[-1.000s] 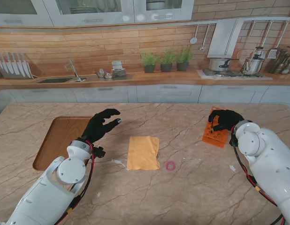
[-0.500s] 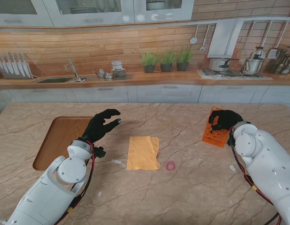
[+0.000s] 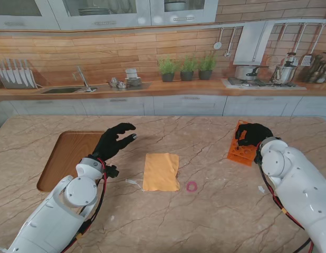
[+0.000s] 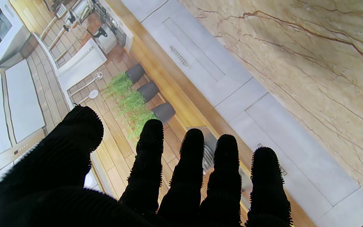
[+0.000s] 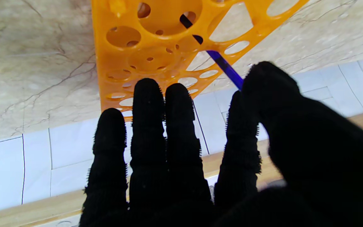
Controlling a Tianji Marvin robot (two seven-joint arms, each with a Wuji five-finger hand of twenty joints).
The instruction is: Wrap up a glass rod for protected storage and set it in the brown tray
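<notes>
Now | right hand (image 5: 200,151) fingers seemingly pinch one blue rod (image 5: 224,66) | left hand (image 3: 114,140) spread, empty

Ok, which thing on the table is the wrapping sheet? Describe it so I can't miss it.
On the marble table, look midway between the brown tray on the left and the orange rack under the right hand. The sheet lies flat there: a yellow-orange rectangle, larger than the small pink ring beside it.

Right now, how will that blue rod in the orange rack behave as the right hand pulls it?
The blue rod looks thin, smooth and round: likely slippery, and apt to roll on the table. It threads holes in the orange rack, so the right hand pulling sideways might bind or snap it.
</notes>
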